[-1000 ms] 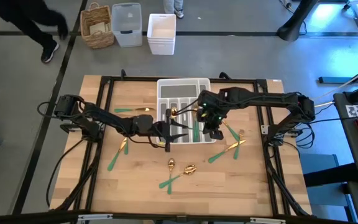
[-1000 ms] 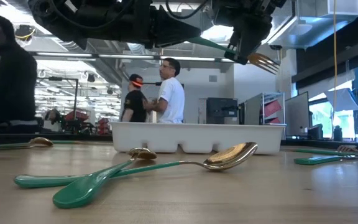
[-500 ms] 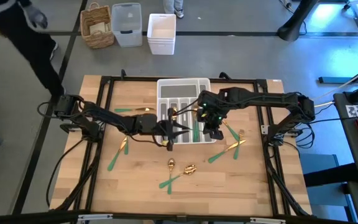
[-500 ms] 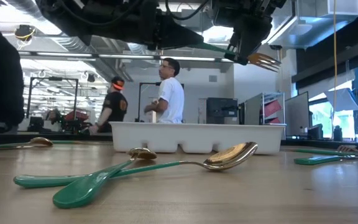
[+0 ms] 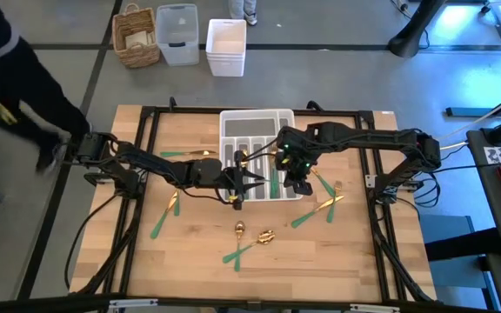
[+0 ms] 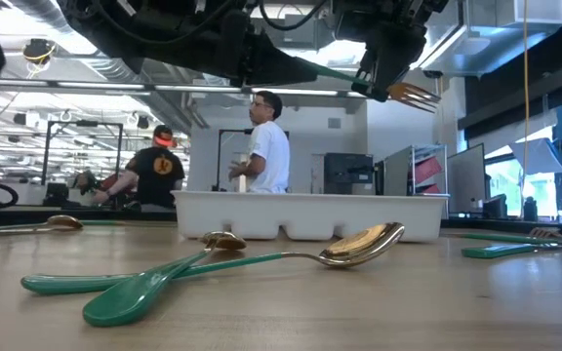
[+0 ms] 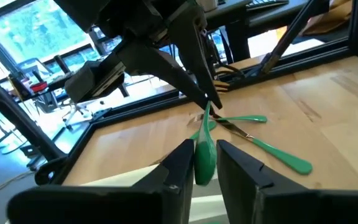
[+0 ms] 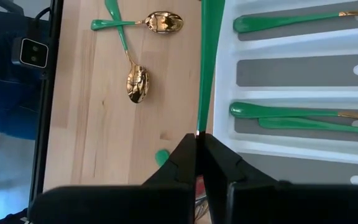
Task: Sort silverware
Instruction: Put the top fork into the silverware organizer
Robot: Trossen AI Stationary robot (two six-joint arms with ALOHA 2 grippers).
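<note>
I have both tools over the tray (image 5: 233, 122). Right tool (image 5: 278, 162) is clamped on a fork (image 6: 413, 94), raised above the bench (image 5: 190, 252). Its green handle runs toward the left tool (image 5: 240, 180), whose fingers (image 7: 179, 163) close on the handle end.

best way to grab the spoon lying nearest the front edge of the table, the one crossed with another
Take that spoon on its slim green handle, midway along, coming straight down with the fingers across it. The handle lies flat on the table; the gold bowl is rounded, and the other spoon crosses near it.
</note>
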